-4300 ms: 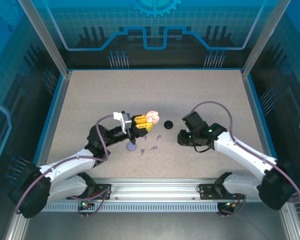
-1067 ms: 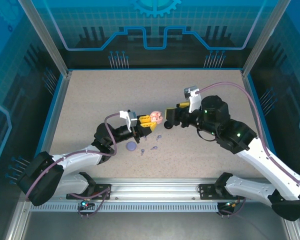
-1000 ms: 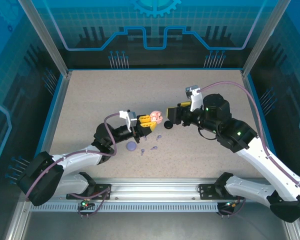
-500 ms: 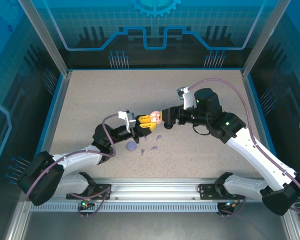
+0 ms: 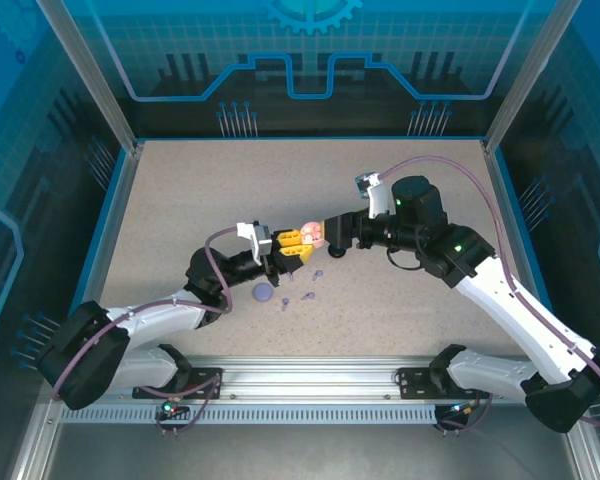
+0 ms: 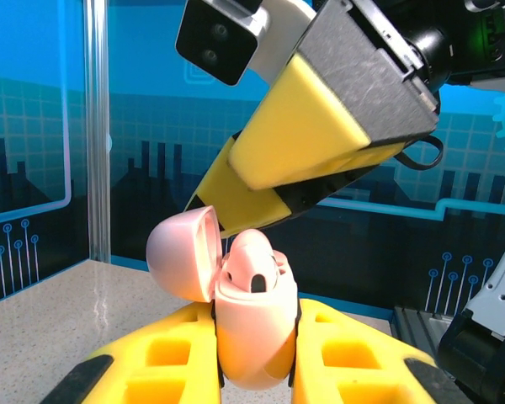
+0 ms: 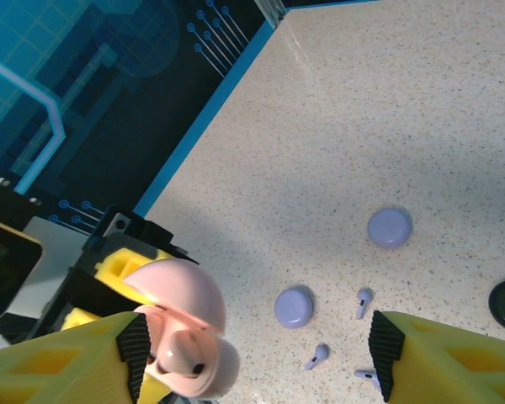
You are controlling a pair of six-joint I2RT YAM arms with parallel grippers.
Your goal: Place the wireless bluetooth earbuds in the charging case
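The left gripper (image 5: 298, 245) is pinching the open pink charging case (image 6: 254, 332), with a pale pink earbud (image 6: 254, 265) sitting in it. The right gripper (image 7: 261, 353) is hovering just above, jaws spread. Lavender earbuds (image 7: 364, 297) are lying on the table (image 7: 404, 101).

The right gripper (image 5: 334, 237), which sat low near the table off to the right, has lifted and swung across to the open pink case (image 5: 313, 232) in the left gripper (image 5: 296, 245). Its jaws have spread wider this last second.
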